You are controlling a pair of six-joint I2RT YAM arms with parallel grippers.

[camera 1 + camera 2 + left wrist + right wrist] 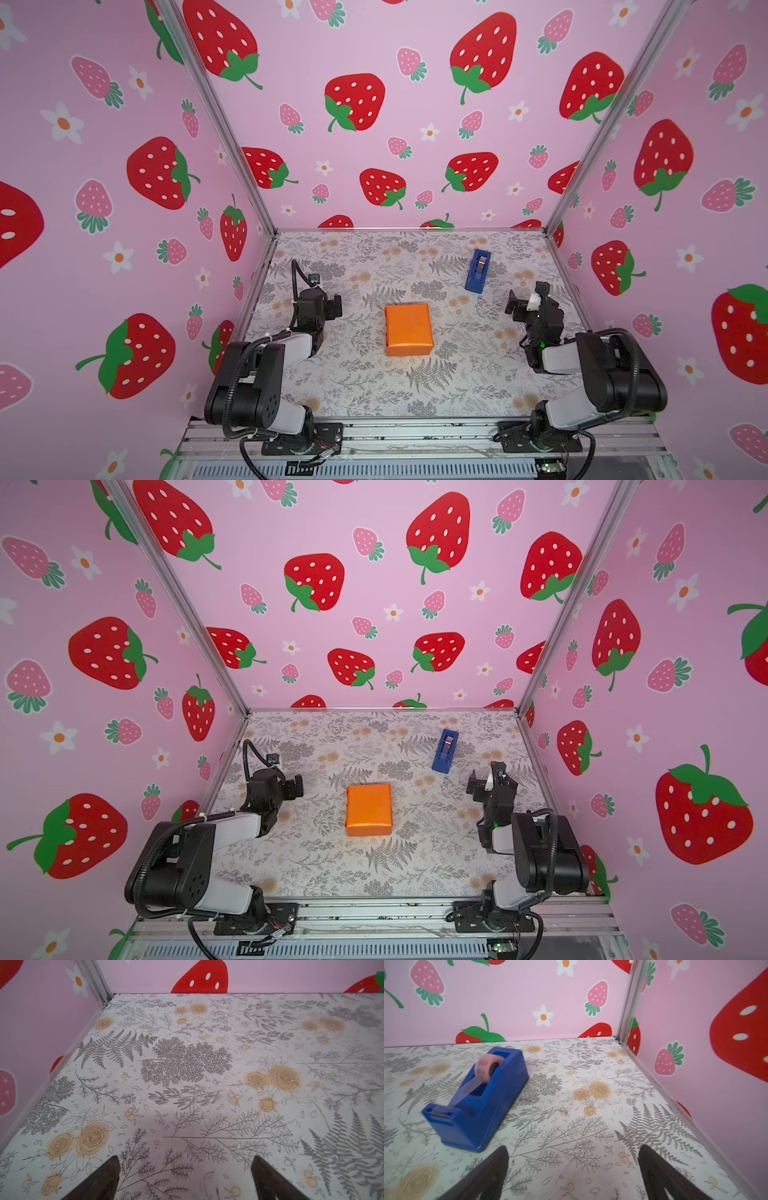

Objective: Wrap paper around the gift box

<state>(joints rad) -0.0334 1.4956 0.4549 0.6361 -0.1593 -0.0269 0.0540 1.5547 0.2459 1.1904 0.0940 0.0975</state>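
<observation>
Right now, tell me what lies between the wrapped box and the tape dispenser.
Bare tabletop only between wrapped box and tape dispenser, in both top views.

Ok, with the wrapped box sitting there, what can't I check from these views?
Gift box: fully hidden under the orange paper in both top views.
The paper's underside and far-side seams: hidden by its own bulk.
Any tape on the paper: too small to tell in both top views.
Wrist views: the paper is out of frame; left shows only table, right the slightly blurred tape dispenser.
</observation>
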